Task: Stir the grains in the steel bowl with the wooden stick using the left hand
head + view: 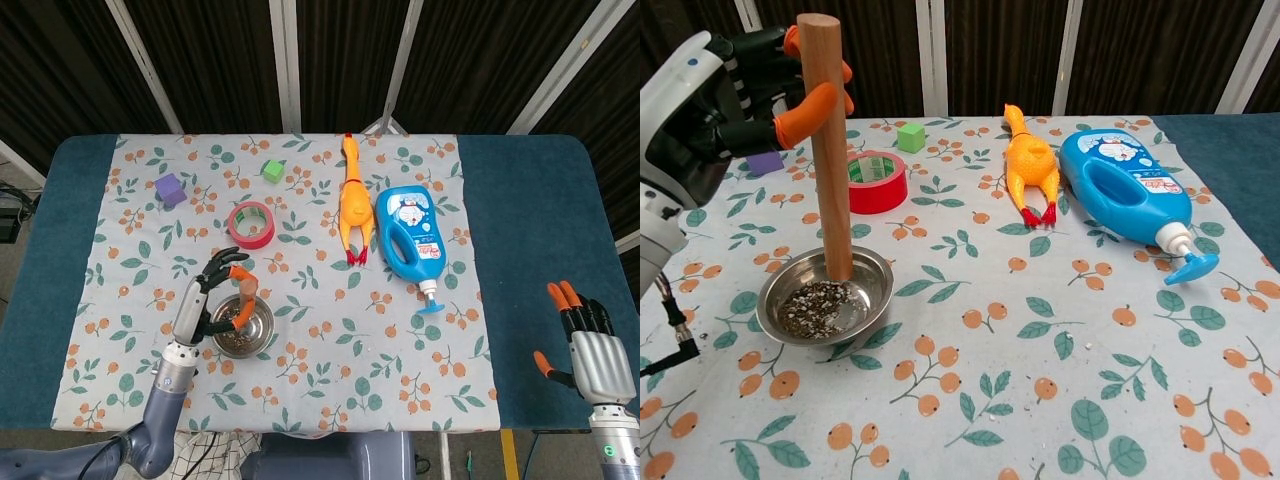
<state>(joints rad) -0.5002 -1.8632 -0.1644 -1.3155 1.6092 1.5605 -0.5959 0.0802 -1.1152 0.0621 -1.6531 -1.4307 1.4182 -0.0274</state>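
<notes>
The steel bowl [825, 296] [242, 325] with dark grains in its bottom sits at the front left of the floral cloth. My left hand [735, 95] [211, 297] grips the wooden stick [828, 150] [245, 287] near its top with orange-tipped fingers. The stick stands nearly upright, its lower end inside the bowl at the far rim, close above the grains. My right hand [586, 341] rests far off at the table's right front, fingers apart, holding nothing.
A red tape roll [872, 181] lies just behind the bowl. Further back are a purple cube [170, 189] and a green cube [910, 136]. A rubber chicken [1029, 166] and a blue bottle [1125, 188] lie to the right.
</notes>
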